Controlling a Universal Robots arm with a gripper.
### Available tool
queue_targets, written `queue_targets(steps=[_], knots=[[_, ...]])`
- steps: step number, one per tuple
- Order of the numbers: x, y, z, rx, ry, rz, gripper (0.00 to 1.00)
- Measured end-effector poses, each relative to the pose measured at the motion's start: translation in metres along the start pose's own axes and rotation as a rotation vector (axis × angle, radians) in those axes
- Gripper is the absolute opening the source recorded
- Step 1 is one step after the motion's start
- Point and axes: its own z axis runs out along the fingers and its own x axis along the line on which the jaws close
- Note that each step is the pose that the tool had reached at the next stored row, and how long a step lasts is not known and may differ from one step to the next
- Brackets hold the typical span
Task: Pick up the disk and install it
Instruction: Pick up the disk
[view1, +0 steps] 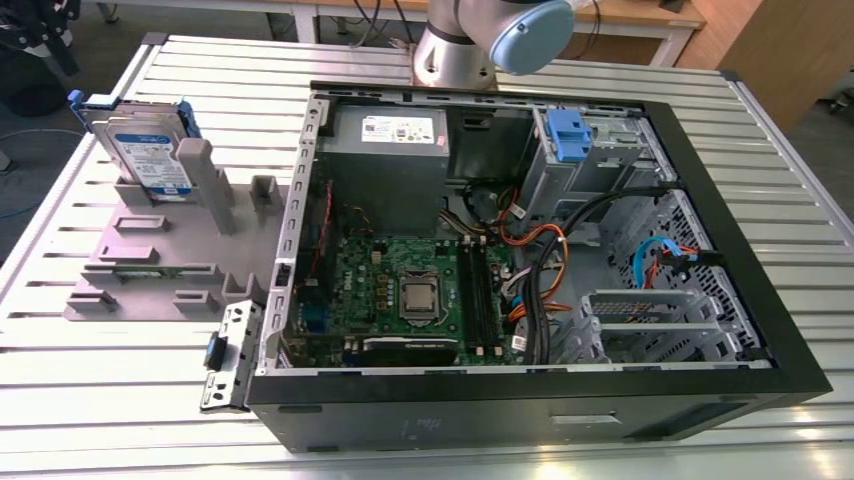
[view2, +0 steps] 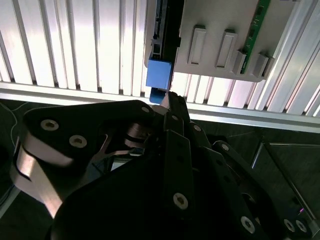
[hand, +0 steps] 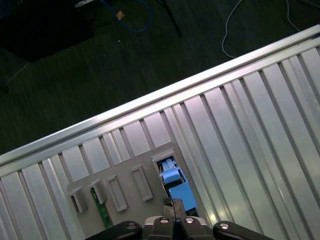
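Observation:
The disk (view1: 140, 150) stands on edge in a slot of the grey fixture (view1: 147, 270), on the exterior view's left. It is a silver drive with a white-and-blue label in a bright blue frame. In both wrist views I look down on its top edge, the blue frame (hand: 175, 186) (view2: 159, 74) showing beside the fixture (hand: 125, 182) (view2: 225, 35). My gripper (hand: 170, 202) (view2: 169, 97) hovers above the disk's blue end, apart from it. Its black fingertips are pressed together with nothing between them.
An open computer case (view1: 747, 250) fills the exterior view's right, with a motherboard (view1: 400, 290), a grey power-supply box (view1: 387, 150) and a drive bay with a blue latch (view1: 567, 135). A green memory stick (hand: 102, 212) sits in the fixture. The ribbed table's edge (hand: 125, 112) borders dark floor.

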Motion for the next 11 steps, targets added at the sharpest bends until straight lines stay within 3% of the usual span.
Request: queue_targets(steps=[6, 11], knots=[[0.0000, 0.0000, 0.0000, -0.0001, 0.0002, -0.004, 0.11], [0.0000, 0.0000, 0.0000, -0.0007, 0.0026, -0.062, 0.11]])
